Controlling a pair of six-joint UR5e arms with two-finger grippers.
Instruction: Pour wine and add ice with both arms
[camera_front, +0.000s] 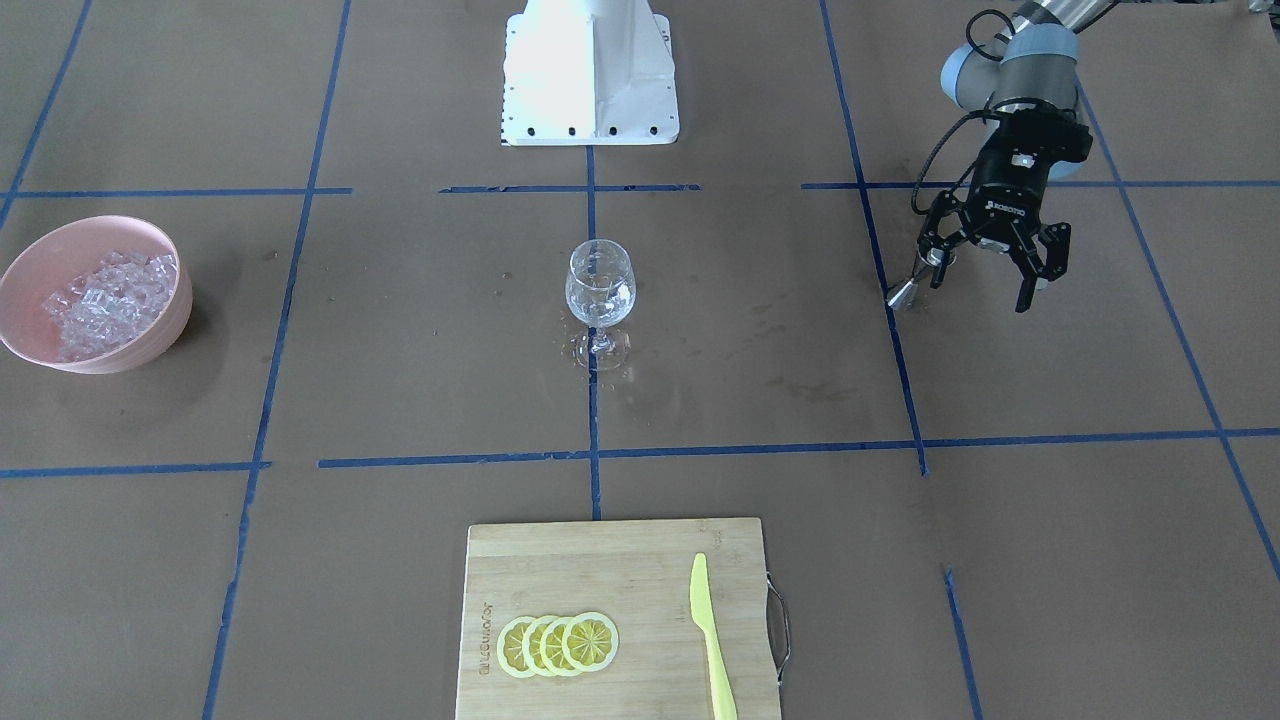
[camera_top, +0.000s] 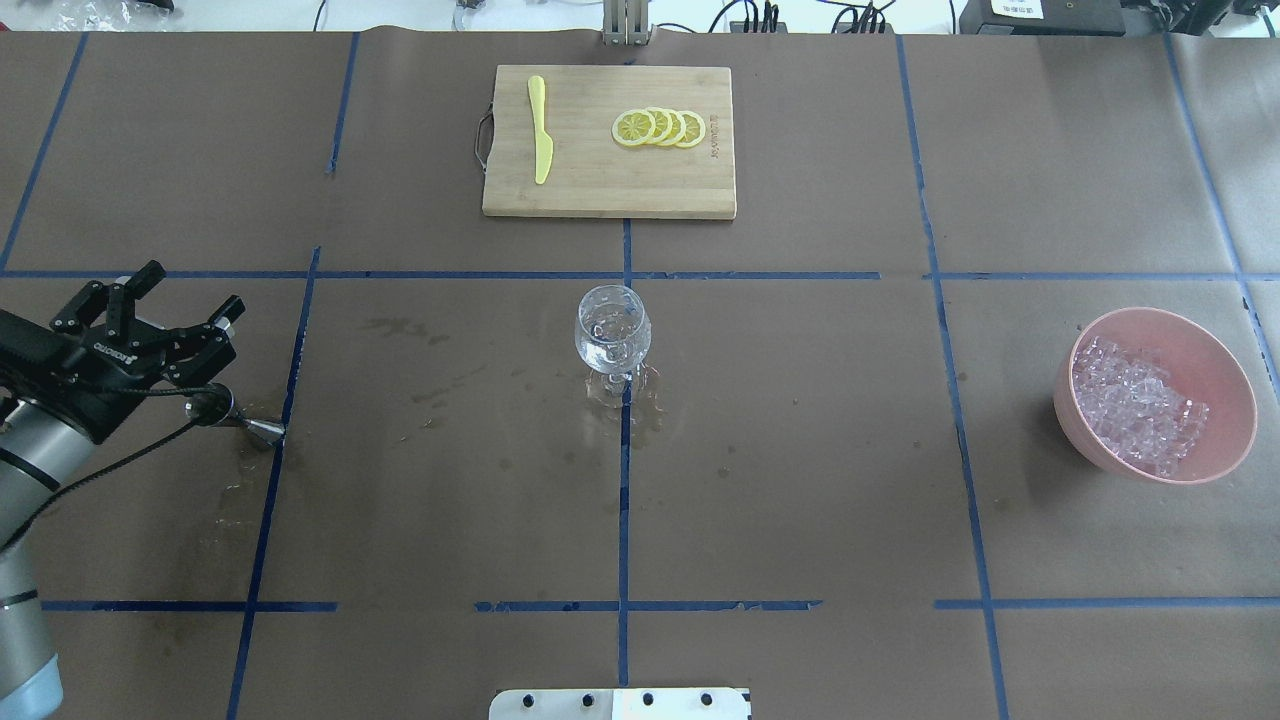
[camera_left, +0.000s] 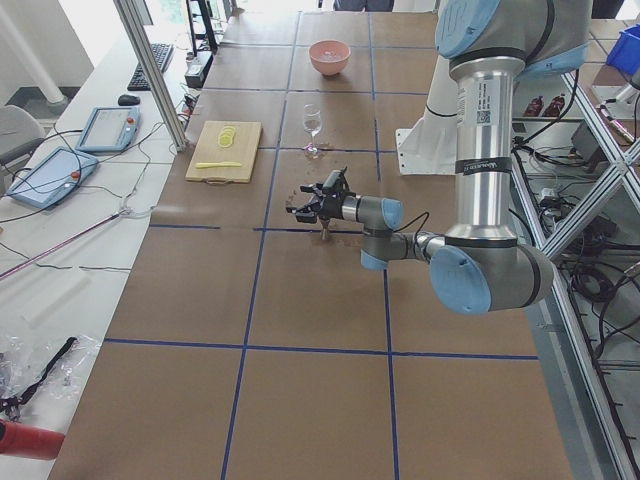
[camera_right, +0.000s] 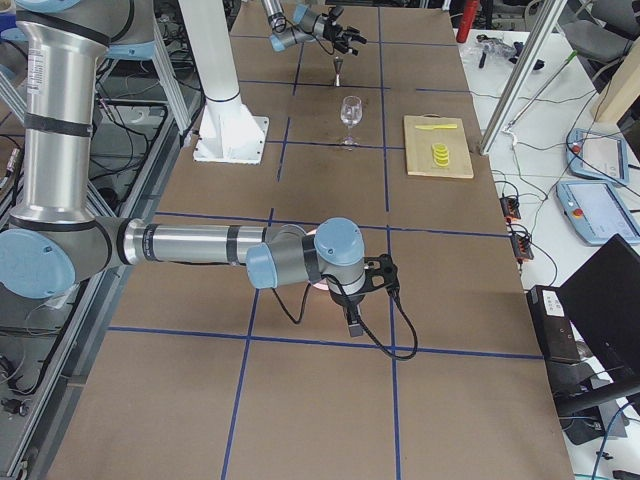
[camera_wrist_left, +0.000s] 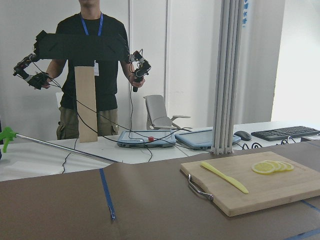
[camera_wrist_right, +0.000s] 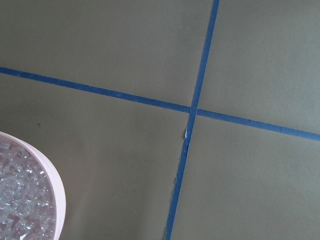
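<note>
A clear wine glass (camera_front: 600, 290) stands at the table's middle, also in the overhead view (camera_top: 612, 330). The ice (camera_front: 105, 300) fills a pink bowl (camera_front: 150, 340) on my right side; overhead I see the ice (camera_top: 1135, 405) and bowl (camera_top: 1230, 370). My left gripper (camera_front: 975, 278) is open and empty, lying level above the table in the overhead view (camera_top: 190, 290). A small metal cone-shaped cup (camera_top: 255, 428) stands beside it. My right gripper (camera_right: 355, 322) shows only in the exterior right view; it is open. Its wrist view shows the bowl's rim (camera_wrist_right: 52, 180).
A wooden cutting board (camera_top: 600, 180) at the far edge holds lemon slices (camera_top: 660, 128) and a yellow knife (camera_top: 541, 130). The white pedestal base (camera_front: 590, 80) is at the robot's side. Damp stains mark the paper around the glass. An operator (camera_wrist_left: 95, 65) stands beyond the table.
</note>
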